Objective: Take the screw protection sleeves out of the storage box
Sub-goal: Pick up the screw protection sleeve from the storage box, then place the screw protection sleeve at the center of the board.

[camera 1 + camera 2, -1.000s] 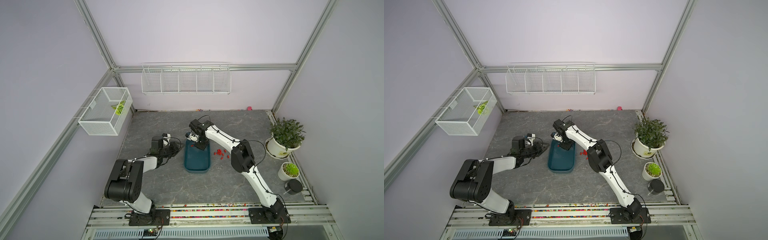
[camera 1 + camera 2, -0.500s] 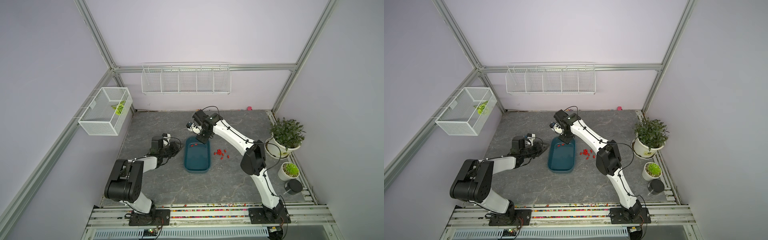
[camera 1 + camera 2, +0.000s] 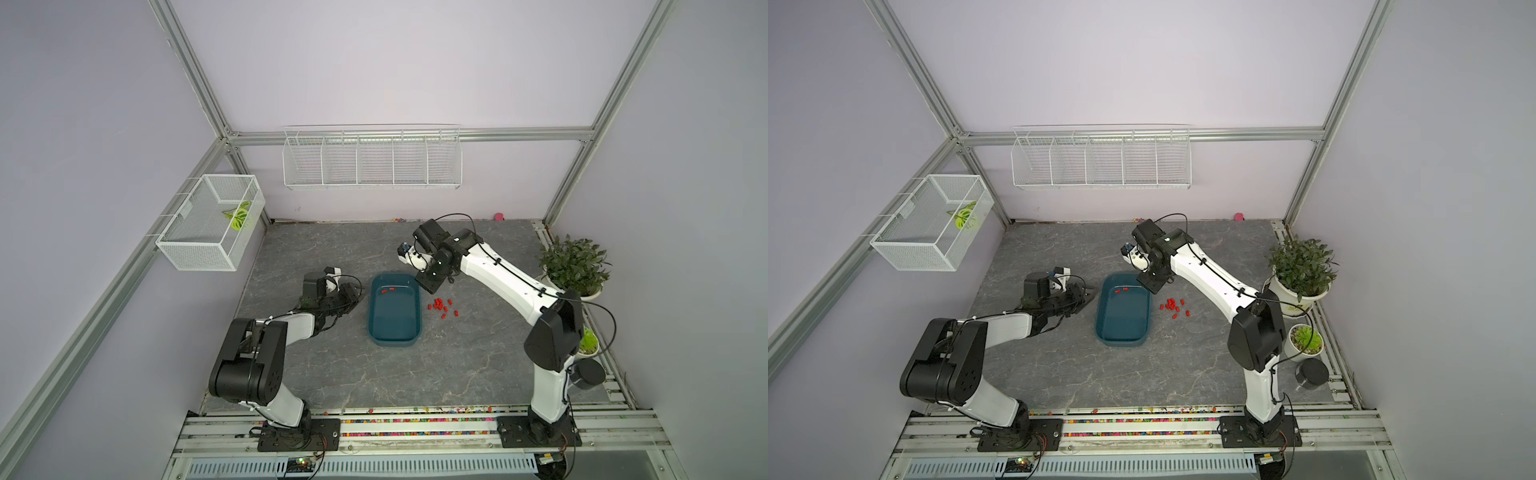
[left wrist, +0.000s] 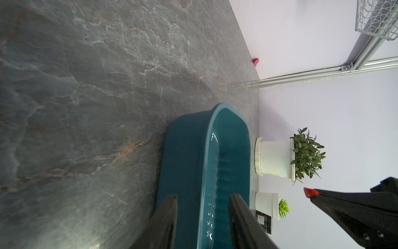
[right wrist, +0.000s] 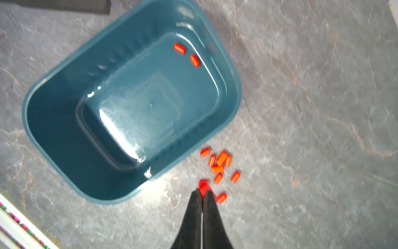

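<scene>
The right gripper (image 5: 202,195) had risen out of the storage box (image 5: 64,90) and hung above the sleeve pile (image 5: 219,166) beside it, jaws together on one red sleeve (image 5: 203,185). Two sleeves (image 5: 187,55) remained inside. Farther off, the left gripper (image 4: 202,201) stayed still beside the box, its fingers apart.

In the right wrist view the right gripper (image 5: 202,195) is cut off by the picture's edge, so only its two finger ends show, and they cover most of the red sleeve (image 5: 203,185) pinched between them. In the left wrist view the left gripper (image 4: 202,200) and the teal box (image 4: 187,155) both run off the edge, and the box's wall hides what lies inside it. In both top views the loose sleeves on the table (image 3: 442,306) (image 3: 1174,306) are too small to count surely, and whether the left gripper touches the box's rim cannot be told.
</scene>
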You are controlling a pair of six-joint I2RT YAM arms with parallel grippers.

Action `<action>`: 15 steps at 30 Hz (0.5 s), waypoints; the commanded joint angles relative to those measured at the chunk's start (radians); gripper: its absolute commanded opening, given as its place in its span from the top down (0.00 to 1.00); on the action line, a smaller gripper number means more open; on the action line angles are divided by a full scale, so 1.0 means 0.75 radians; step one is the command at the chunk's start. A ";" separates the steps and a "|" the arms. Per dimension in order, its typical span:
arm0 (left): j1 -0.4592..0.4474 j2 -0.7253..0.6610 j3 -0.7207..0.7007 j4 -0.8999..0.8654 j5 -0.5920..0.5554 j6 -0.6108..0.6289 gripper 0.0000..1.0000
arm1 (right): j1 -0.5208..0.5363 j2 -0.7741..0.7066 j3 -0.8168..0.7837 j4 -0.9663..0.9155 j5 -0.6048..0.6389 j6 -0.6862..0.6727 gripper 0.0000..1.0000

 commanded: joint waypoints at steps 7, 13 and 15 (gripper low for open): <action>0.008 0.017 0.026 0.019 0.005 -0.009 0.54 | -0.039 -0.149 -0.326 0.184 -0.078 0.119 0.99; 0.008 0.023 0.037 -0.001 0.014 0.003 0.54 | -0.041 -0.117 -0.433 0.288 -0.121 0.176 0.99; 0.008 0.021 0.037 -0.004 0.015 0.004 0.54 | -0.041 -0.087 -0.439 0.303 -0.123 0.188 0.99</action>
